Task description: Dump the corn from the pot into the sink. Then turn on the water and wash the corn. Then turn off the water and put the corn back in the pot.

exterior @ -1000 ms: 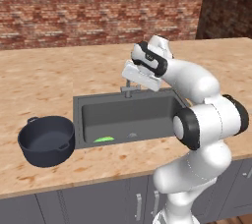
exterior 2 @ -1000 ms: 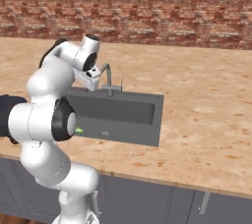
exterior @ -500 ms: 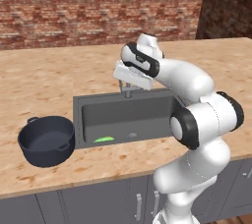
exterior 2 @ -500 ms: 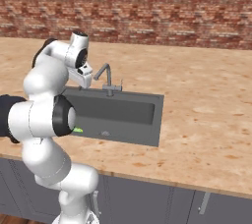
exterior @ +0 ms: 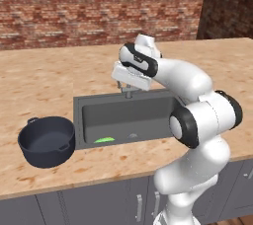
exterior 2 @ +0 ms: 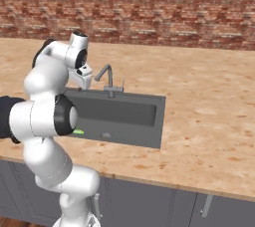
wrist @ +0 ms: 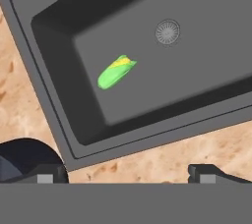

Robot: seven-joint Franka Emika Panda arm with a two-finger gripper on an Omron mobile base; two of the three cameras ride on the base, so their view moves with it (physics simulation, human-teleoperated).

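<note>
Green corn (wrist: pixel 116 71) lies on the sink (wrist: pixel 44 95) floor, off the drain; the pot (exterior: pixel 47 141) waits on the worktop. My tool (wrist: pixel 127 170) is spread, empty; swinging carelessly toward the faucet (exterior 2: pixel 106 75) could mean a clumsy knock.

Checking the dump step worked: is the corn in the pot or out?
Out. The corn lies on the sink floor, and the pot stands upright and empty on the counter beside it.

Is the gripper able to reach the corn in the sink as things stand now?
Probably yes. The corn lies alone on the floor of the sink, nothing covers it, and the gripper is open above the basin.
</note>
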